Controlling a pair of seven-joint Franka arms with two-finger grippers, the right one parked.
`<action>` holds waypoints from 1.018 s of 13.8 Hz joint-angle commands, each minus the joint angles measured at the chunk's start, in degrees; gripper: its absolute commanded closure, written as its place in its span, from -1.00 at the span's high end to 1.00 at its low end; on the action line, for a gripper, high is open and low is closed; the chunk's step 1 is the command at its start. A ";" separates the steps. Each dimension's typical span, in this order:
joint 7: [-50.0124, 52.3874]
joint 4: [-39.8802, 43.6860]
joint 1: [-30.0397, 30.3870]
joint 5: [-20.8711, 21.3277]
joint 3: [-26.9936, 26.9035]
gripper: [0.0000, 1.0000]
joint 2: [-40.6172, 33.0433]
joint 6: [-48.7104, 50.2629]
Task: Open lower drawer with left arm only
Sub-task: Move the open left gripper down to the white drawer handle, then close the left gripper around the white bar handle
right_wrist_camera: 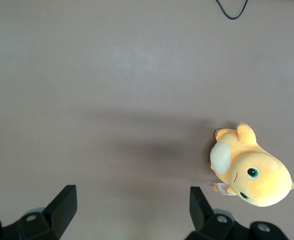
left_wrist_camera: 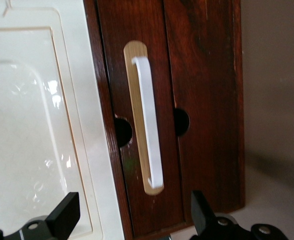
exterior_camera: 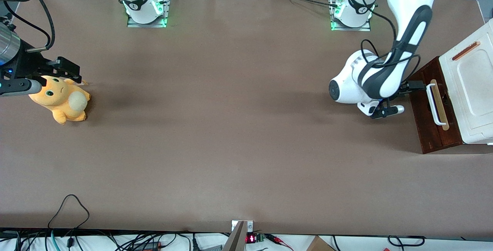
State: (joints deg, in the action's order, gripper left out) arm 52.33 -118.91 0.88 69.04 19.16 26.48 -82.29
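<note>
We see the left arm bent low at its end of the desk, its tool poised in front of the drawer fronts. The tool's fingers are spread wide, holding nothing. The upper drawer sits beneath the white cabinet top, its white loop handle untouched.

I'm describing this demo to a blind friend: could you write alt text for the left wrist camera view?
The gripper, fingers open, faces a dark red-brown drawer front whose white loop handle sits on a pale wood strip, not yet grasped. A glossy white cabinet top lies beside the drawer, with brown table alongside.
</note>
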 commanded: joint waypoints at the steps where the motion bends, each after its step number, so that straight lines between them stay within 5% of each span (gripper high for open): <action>1: 3.12 -0.62 0.79 6.09 0.18 0.91 3.30 0.37; 6: 5.93 -0.36 2.37 14.71 -2.19 0.88 6.56 0.99; 10: 9.62 -0.27 2.20 15.78 -3.25 0.80 7.88 2.92; 14: 11.30 -0.36 2.20 17.01 -3.69 0.48 8.94 3.62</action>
State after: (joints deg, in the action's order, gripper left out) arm 62.33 -119.65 3.31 84.58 15.63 34.51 -80.12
